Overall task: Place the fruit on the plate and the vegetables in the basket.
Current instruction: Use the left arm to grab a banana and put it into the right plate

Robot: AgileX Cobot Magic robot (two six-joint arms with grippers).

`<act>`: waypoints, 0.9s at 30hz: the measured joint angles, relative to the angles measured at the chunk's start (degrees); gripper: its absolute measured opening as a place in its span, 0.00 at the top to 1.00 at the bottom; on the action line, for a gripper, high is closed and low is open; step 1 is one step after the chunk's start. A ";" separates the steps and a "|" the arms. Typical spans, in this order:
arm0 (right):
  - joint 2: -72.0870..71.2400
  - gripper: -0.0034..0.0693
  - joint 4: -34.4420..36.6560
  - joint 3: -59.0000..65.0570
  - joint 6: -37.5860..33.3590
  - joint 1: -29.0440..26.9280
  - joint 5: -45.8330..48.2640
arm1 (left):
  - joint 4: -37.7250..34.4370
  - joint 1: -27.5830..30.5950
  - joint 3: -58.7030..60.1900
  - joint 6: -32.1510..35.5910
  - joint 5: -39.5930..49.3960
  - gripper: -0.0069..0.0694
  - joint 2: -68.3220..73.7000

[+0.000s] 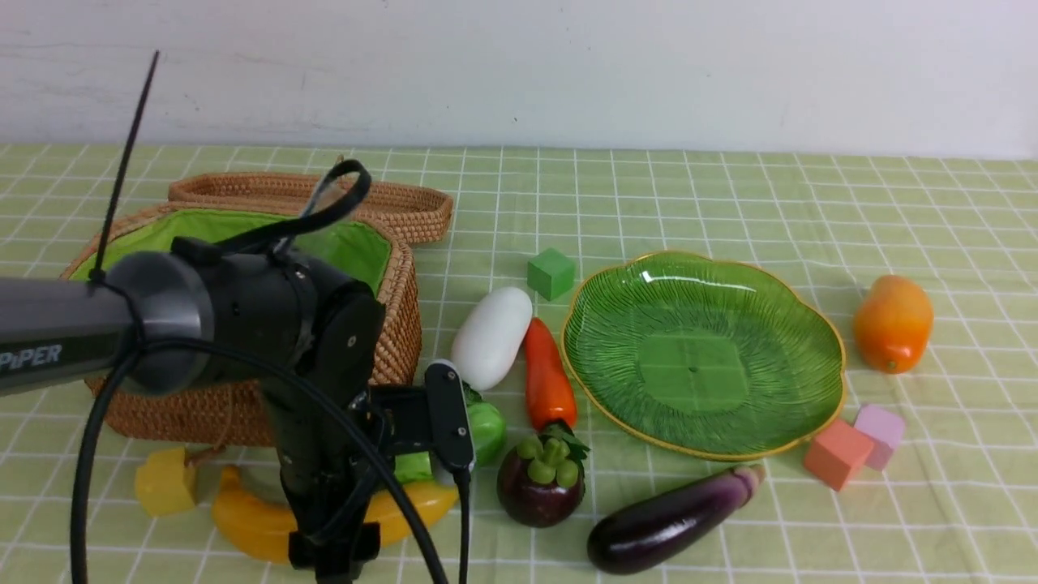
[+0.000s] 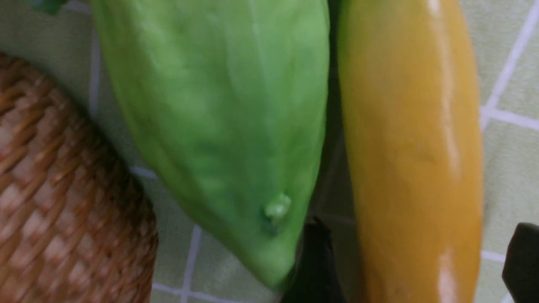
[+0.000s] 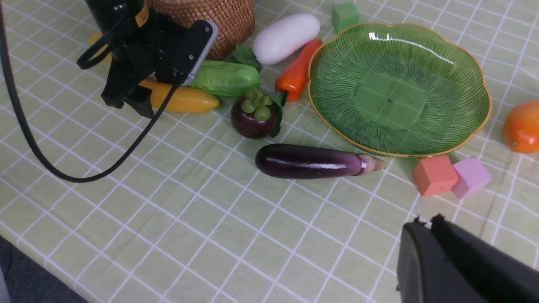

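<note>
Beside wicker basket (image 1: pixel 397 324), my left gripper (image 2: pixel 412 261) straddles banana (image 2: pixel 412 147), fingers spread, one on each side; gourd (image 2: pixel 219 105) lies between basket and banana; mangosteen (image 1: pixel 541 487) sits between banana and eggplant (image 1: pixel 673 519); radish (image 1: pixel 492 338) and carrot (image 1: pixel 549 377) lie left of green plate (image 1: pixel 697 357), mango (image 1: pixel 894 324) right of it; my right gripper (image 3: pixel 427 223) shows fingertips pressed together over tablecloth (image 3: pixel 236 235).
</note>
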 joint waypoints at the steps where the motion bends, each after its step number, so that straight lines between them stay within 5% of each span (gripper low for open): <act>1: 0.00 0.89 0.00 0.00 0.00 0.00 0.00 | 0.24 0.00 0.00 0.00 -0.14 0.22 0.59; 10: 0.00 0.88 0.18 0.00 -0.06 0.00 0.00 | 0.42 -0.26 -0.21 0.00 1.10 0.51 1.85; 21: 0.00 0.88 0.23 0.00 -0.06 0.00 0.00 | 0.60 -0.38 -0.43 -0.41 6.05 0.51 -0.53; 27: 0.00 0.88 0.64 0.00 -0.06 0.00 0.00 | -5.46 -1.31 -0.38 -1.36 10.39 0.51 -11.49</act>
